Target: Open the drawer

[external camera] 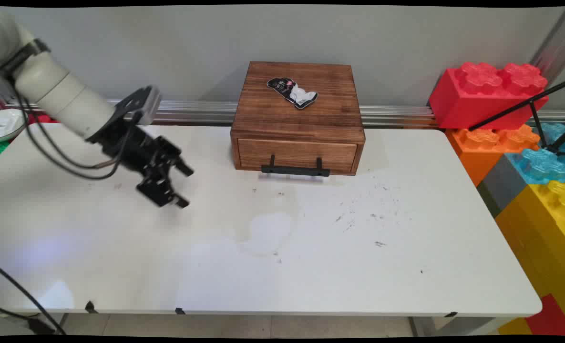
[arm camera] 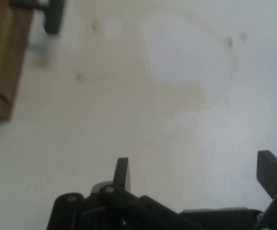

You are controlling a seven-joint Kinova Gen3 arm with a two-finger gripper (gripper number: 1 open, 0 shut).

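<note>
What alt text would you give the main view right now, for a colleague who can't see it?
The open, empty gripper hangs over the left of the white table, left of a wooden drawer box with a black handle. A small black-and-white packet lies on the box; big toy bricks stand at right.

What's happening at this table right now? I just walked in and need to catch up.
A white Kinova arm hangs its black gripper open and empty above the white table, left of a wooden drawer box. The box's drawer is shut, its black handle facing the near side. A small black-and-white packet lies on top of the box. Big toy bricks are stacked at the right.
</note>
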